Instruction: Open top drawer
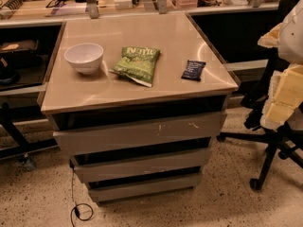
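Speckled flooring (227,202) surrounds a grey cabinet (142,86) with a smooth beige top. From my gripper (283,96), raised at the right edge, the top drawer (142,132) lies well off to the left and much lower. Its flat, slanted, scratched front is tucked under the tabletop. The arm (293,37) looks pale and blocky. The gripper is open.

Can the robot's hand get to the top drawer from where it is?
Probably yes. The hand hangs at the right edge, apart from the top drawer, and nothing I can see stands between it and the drawer's front.
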Controlling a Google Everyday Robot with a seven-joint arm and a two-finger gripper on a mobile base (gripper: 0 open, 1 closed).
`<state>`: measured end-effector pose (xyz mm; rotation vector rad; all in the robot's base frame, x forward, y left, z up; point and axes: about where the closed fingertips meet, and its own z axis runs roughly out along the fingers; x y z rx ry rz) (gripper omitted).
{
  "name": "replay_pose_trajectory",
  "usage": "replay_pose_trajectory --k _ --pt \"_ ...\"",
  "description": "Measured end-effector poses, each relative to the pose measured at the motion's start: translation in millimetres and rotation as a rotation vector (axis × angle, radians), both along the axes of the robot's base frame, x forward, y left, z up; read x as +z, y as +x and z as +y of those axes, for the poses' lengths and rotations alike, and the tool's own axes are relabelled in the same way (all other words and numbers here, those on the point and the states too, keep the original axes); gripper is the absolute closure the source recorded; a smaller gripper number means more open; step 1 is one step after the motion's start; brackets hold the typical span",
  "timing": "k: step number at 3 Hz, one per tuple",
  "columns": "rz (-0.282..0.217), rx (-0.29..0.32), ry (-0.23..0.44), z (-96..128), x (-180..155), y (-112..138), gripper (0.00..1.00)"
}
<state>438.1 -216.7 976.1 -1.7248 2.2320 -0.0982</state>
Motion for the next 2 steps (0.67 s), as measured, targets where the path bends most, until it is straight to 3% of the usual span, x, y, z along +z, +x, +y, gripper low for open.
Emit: replay_pose_trajectory --k 1,2 --pt "0.0 0.0 0.0 0 0 0 0.0" --pt "0.02 0.037 0.005 15 -32 2 0.0"
